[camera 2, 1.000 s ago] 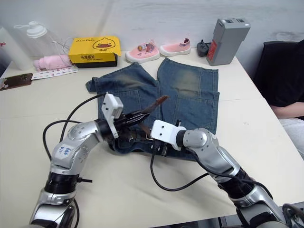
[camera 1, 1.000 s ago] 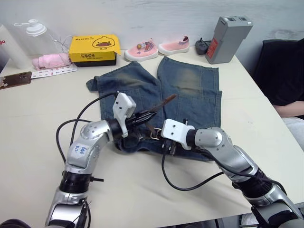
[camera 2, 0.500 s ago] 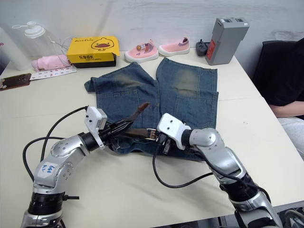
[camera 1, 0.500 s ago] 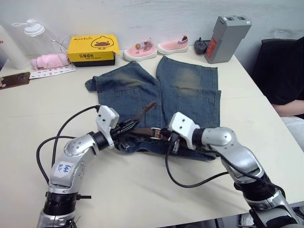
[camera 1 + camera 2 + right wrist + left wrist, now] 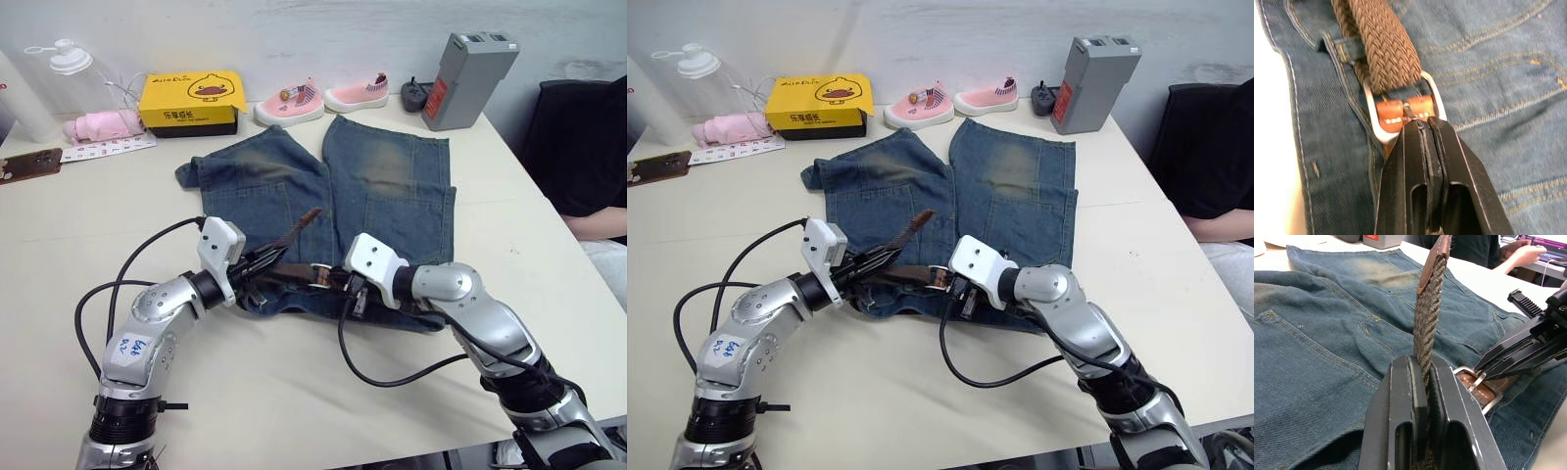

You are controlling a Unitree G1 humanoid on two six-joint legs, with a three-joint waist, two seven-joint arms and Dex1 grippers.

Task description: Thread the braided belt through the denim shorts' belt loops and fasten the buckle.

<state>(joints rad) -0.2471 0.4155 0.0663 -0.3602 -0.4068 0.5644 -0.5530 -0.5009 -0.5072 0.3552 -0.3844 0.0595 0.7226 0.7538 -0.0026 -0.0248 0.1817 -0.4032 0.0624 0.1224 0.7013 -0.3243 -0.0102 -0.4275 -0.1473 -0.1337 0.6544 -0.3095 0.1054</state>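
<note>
Left gripper (image 5: 1422, 382), lower centre of the left wrist frame, is pinched on the belt (image 5: 1426, 318); the strap stands up out of the fingers to its tan tip near the top edge. In the left eye view this gripper (image 5: 266, 262) sits left of centre, over the near waistband.

Right gripper (image 5: 1422, 128) is pressed together at the buckle (image 5: 1403, 110), fingertips on the tan leather just behind the metal frame. Whether they actually clamp the leather cannot be told; the fingers cover the prong's tip. The braid runs through the frame and under a belt loop (image 5: 1347, 49) in the upper left of the right wrist frame.

Shorts (image 5: 392, 186) lie flat mid-table, legs pointing to the top of the frame, waistband nearest the arms. The waistband between the grippers is largely hidden by wrists and cables; other loops cannot be made out.

Table (image 5: 59, 225) is bare to the left and below the shorts, but for the arms, a phone and a printed card. Along the far edge: yellow box (image 5: 191, 98), pink shoes (image 5: 323, 98), grey case (image 5: 468, 78). A person (image 5: 588, 147) is cut off by the right edge.
</note>
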